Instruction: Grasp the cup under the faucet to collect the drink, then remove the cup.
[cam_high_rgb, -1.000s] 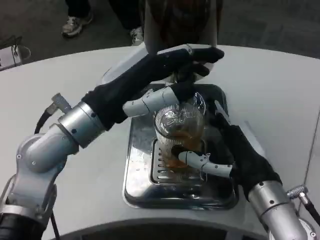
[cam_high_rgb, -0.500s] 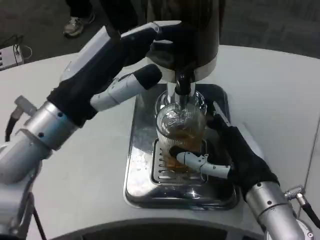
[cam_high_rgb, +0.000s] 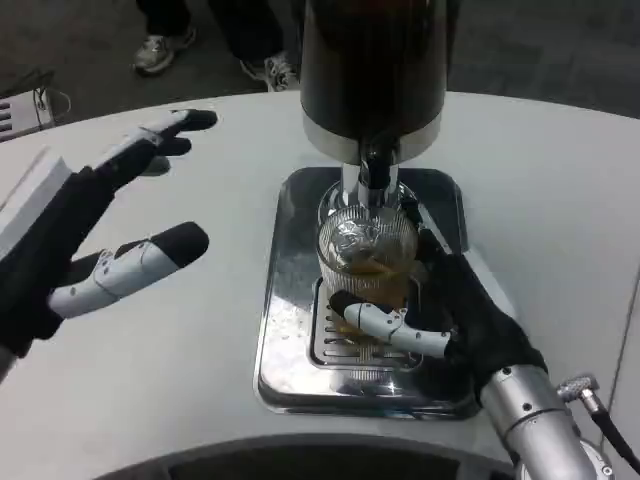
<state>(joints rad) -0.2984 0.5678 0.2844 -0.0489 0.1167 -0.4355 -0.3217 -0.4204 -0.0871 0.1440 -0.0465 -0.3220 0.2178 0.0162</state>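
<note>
At the centre of the frame we see the ribbed glass cup (cam_high_rgb: 367, 262) held above the grille of the steel drip tray (cam_high_rgb: 285, 330), directly under the faucet (cam_high_rgb: 372, 172) of the dark dispenser (cam_high_rgb: 372, 70), with amber drink inside. Our right hand (cam_high_rgb: 450, 325) wraps its fingers around the cup's lower part. At the left, our left hand (cam_high_rgb: 85, 235) hovers over the white table (cam_high_rgb: 170, 380), fingers spread, holding nothing.

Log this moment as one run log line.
right robot hand: grips cup under faucet | left robot hand: open | cup: partly filled
</note>
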